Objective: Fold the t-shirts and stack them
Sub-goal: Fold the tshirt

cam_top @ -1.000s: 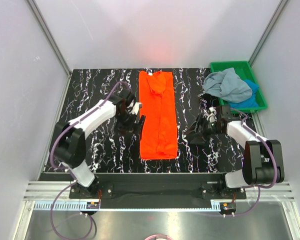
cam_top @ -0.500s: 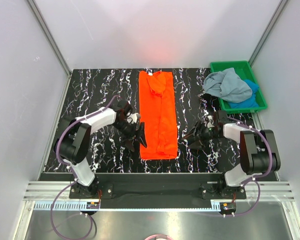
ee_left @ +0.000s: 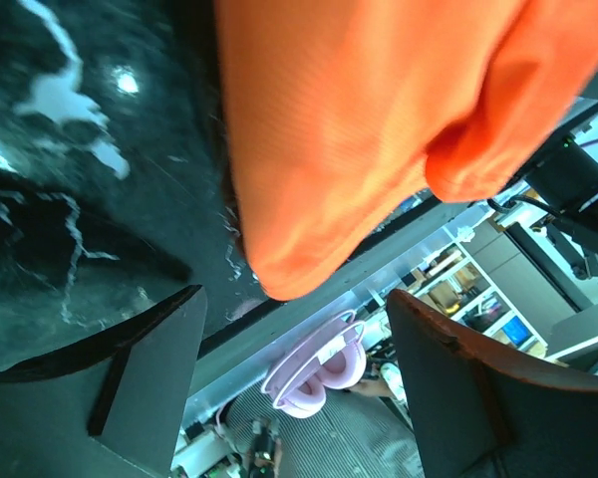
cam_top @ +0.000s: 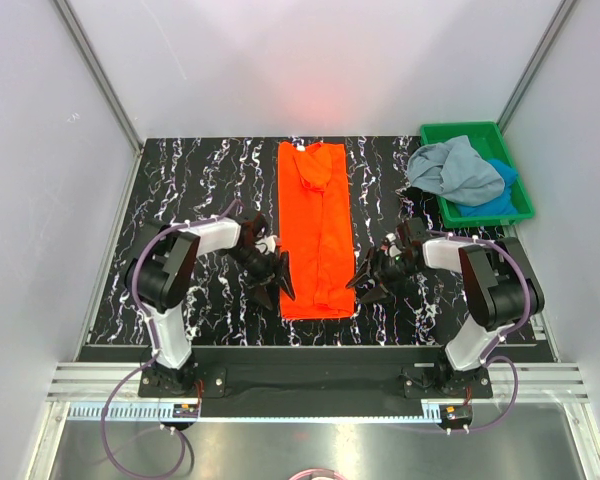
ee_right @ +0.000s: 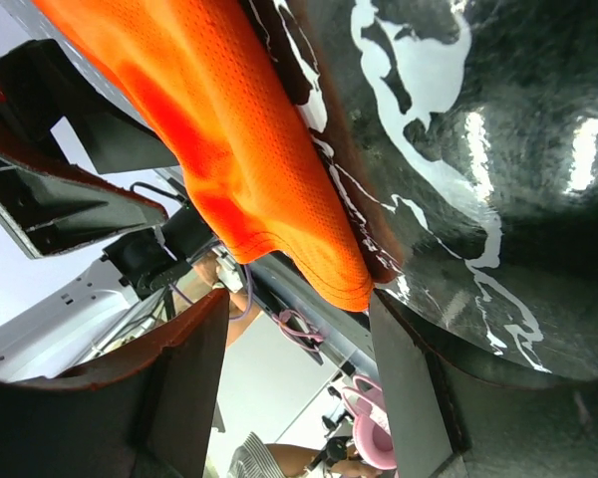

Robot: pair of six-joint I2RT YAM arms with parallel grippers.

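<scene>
Orange t-shirt (cam_top: 317, 230) is lying as a long strip down the middle of the tabletop (cam_top: 200, 180); grey-blue t-shirt (cam_top: 455, 168) and blue t-shirt (cam_top: 500, 200) are waiting in the green tray (cam_top: 460, 128), far right.
Left hand (cam_top: 275, 282) and right hand (cam_top: 365, 283) are flanking the strip's near corners, jaws standing apart, released, gripping nothing; the hem is reaching between them. Advisable: catching every layer at both corners before pinching, then lifting evenly so the fold lands square.

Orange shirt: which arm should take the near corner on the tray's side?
Right. The right gripper is open beside that corner of the orange shirt, which sits in line with its jaws; the left gripper is at the opposite edge.
</scene>
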